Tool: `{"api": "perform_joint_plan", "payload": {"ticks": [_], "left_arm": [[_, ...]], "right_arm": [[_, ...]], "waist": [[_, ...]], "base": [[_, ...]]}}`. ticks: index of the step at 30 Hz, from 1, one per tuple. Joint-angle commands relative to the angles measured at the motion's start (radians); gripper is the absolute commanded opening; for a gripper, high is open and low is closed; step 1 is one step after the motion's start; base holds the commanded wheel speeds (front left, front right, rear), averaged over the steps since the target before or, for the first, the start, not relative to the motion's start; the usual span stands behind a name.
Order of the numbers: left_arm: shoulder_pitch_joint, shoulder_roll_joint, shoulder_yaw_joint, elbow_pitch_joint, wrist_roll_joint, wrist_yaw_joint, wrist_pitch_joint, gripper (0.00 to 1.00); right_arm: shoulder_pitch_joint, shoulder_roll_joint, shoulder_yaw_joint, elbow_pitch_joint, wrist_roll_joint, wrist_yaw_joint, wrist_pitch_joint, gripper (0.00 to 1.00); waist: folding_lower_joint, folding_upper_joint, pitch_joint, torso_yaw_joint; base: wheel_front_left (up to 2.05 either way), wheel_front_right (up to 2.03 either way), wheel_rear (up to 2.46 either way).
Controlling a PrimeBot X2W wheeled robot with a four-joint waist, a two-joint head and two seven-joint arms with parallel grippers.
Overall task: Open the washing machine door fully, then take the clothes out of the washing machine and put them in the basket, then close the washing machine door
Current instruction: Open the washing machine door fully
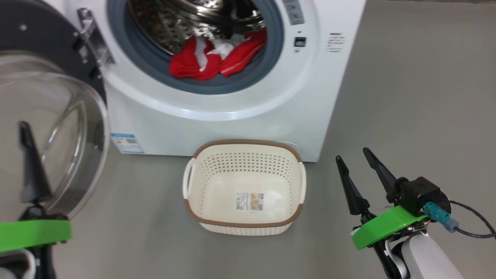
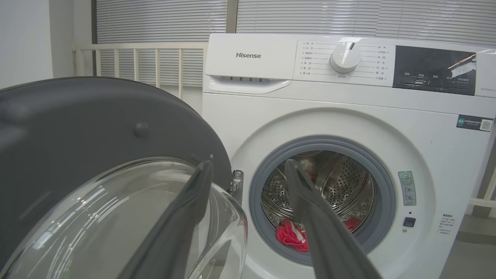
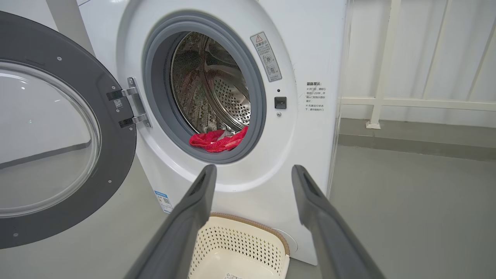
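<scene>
The washing machine [image 1: 232, 116] stands with its door [image 1: 83, 58] swung open to the left, the glass bowl [image 1: 58, 135] bulging toward me. Red and white clothes [image 1: 217, 58] lie at the front of the drum on the grey ring. The basket [image 1: 248, 142] sits on the floor just below the opening, with nothing in it. In the left wrist view my left gripper [image 2: 248, 164] is open and holds nothing, right beside the door's glass [image 2: 116, 217]; one finger [image 1: 29, 162] shows in the head view. My right gripper [image 1: 352, 155] is open, low and to the right of the basket.
Grey floor [image 1: 407, 97] spreads to the right of the machine. White railings [image 3: 387, 100] and blinds stand behind and beside it. The open door [image 3: 116, 128] takes up the space left of the basket [image 3: 240, 248]. A cable [image 1: 472, 221] trails from my right wrist.
</scene>
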Motion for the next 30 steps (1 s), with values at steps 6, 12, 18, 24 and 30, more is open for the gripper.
{"api": "perform_joint_plan", "payload": {"ticks": [6, 12, 18, 24, 30], "left_arm": [[-0.019, 0.018, -0.046, -0.040, 0.021, -0.034, 0.003, 1.00], [-0.026, -0.006, -0.102, -0.012, 0.025, -0.058, -0.013, 1.00], [-0.002, -0.023, -0.135, 0.050, 0.026, -0.081, -0.053, 1.00], [0.065, -0.032, -0.162, 0.086, 0.038, -0.095, -0.076, 1.00], [0.135, -0.057, -0.171, 0.118, 0.026, -0.098, -0.092, 1.00]], "right_arm": [[0.001, 0.007, -0.002, -0.060, -0.005, 0.003, -0.009, 1.00], [0.002, 0.007, -0.054, -0.081, 0.001, 0.003, -0.009, 1.00], [0.007, 0.007, -0.082, -0.084, -0.027, 0.003, -0.009, 1.00], [0.030, 0.007, -0.107, -0.094, -0.040, 0.003, -0.009, 1.00], [0.061, 0.007, -0.120, -0.104, -0.048, 0.003, -0.009, 1.00]], "waist": [[0.0000, 0.0000, -0.010, -0.097], [0.0000, 0.0000, -0.004, -0.151], [0.0000, 0.0000, -0.017, -0.218], [0.0000, 0.0000, -0.037, -0.252], [0.0000, 0.0000, -0.053, -0.265]], "base": [[0.00, 0.00, 0.00], [0.00, 0.00, 0.00], [0.00, 0.00, 0.00], [0.00, 0.00, 0.00], [0.00, 0.00, 0.00]]}}
